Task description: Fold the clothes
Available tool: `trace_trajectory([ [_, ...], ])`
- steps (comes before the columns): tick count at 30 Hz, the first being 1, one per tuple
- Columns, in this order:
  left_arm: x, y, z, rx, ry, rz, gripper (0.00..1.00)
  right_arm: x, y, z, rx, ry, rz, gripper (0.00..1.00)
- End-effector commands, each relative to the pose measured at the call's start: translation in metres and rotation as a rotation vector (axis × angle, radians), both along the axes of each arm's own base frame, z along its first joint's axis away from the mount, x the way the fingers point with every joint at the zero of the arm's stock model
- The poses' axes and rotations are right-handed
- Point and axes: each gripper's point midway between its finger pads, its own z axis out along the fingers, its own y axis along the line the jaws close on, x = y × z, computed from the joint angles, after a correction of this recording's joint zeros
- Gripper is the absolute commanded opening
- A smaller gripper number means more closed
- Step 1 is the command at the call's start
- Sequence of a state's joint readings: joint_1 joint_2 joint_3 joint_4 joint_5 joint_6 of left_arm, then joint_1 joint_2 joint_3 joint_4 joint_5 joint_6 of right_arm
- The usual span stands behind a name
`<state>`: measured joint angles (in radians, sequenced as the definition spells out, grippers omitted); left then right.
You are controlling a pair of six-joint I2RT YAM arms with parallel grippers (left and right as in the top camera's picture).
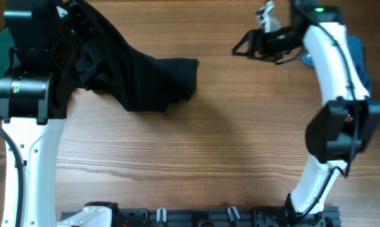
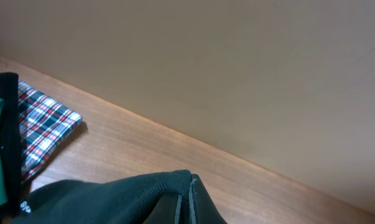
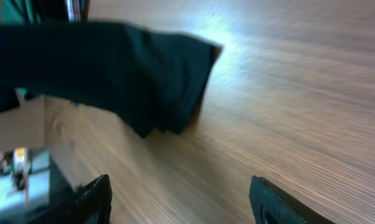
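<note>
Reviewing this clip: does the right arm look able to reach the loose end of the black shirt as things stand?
Probably yes. The right gripper is open and empty, and only bare table lies between it and the black shirt's loose end.

The worktop (image 1: 228, 139) was smooth wood with a fine straight grain, and its satin finish threw a pale glare in the right wrist view. The black shirt (image 1: 146, 79) was soft, matt, creased cloth. At nine o'clock in the left wrist view lay woven plaid cloth (image 2: 47, 124). The right arm's shell (image 1: 326, 53) was glossy white plastic; the right hand (image 1: 242, 44) looked matt black.
</note>
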<state>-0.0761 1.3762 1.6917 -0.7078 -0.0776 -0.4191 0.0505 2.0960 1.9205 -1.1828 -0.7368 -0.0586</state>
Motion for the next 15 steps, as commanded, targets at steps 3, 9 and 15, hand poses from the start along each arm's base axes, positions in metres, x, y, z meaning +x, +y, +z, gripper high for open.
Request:
trace_trajectory([
  [3,0.002,0.001,-0.002,0.019,0.022,-0.011,0.04,-0.013,0.064,-0.030,0.049,0.043,0.115,0.71],
  [9,0.003,0.001,-0.006,0.020,0.037,-0.012,0.04,-0.038,0.101,-0.086,0.047,0.107,0.127,0.71],
  [15,0.003,0.001,-0.006,0.020,0.037,-0.012,0.04,-0.054,0.122,-0.120,0.013,0.070,0.171,0.70],
])
